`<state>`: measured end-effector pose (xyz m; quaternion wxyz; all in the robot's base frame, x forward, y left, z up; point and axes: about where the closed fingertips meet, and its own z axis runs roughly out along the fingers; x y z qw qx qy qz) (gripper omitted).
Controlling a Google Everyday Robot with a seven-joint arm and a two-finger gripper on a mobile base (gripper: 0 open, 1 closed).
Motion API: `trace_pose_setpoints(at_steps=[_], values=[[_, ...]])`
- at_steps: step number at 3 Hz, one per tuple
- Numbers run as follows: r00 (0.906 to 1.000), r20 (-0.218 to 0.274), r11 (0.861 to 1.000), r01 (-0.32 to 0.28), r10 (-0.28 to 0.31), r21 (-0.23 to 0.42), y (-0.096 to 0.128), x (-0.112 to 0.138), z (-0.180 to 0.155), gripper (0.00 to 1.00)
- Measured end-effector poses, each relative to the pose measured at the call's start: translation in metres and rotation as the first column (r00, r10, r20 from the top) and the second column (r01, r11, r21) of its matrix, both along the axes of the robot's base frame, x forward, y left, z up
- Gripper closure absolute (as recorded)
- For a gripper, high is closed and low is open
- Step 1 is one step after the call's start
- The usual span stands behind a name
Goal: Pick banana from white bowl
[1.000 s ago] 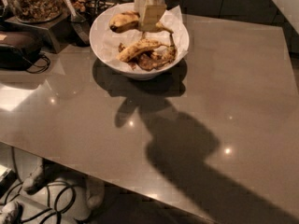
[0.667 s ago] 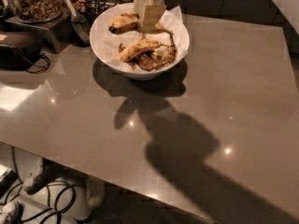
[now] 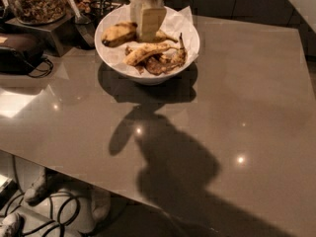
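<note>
The white bowl (image 3: pixel 193 42), lined with crinkled white paper, stands at the far left part of the table. The plump speckled banana (image 3: pixel 117 34) lies at its back left. A slimmer yellow banana (image 3: pixel 148 52) and dark brown shrivelled ones (image 3: pixel 165 64) lie in front of it. My gripper (image 3: pixel 149 31) comes down from the top edge into the bowl. Its pale tip is at the plump banana's middle and hides that part.
A clear jar of nuts (image 3: pixel 37 1) stands on a stand at the far left, with a black device and cord (image 3: pixel 19 51) in front of it. The grey table (image 3: pixel 237 112) stretches right and forward. Cables (image 3: pixel 54 211) lie on the floor below its front edge.
My gripper has come a little to the left inside the bowl. The bowl has not moved.
</note>
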<state>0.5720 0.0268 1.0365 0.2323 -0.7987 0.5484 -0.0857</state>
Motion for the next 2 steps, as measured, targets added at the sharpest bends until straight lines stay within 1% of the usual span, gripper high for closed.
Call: trace_pose_setpoints(at_steps=[1,2], values=[[0.9976,-0.040,0.998,-0.054,0.055,0.034,0.0231,-0.0335,0.0012,1.00],[0.9976,-0.040,0.998,-0.054,0.056,0.035,0.0233,-0.0336,0.0013,1.00]])
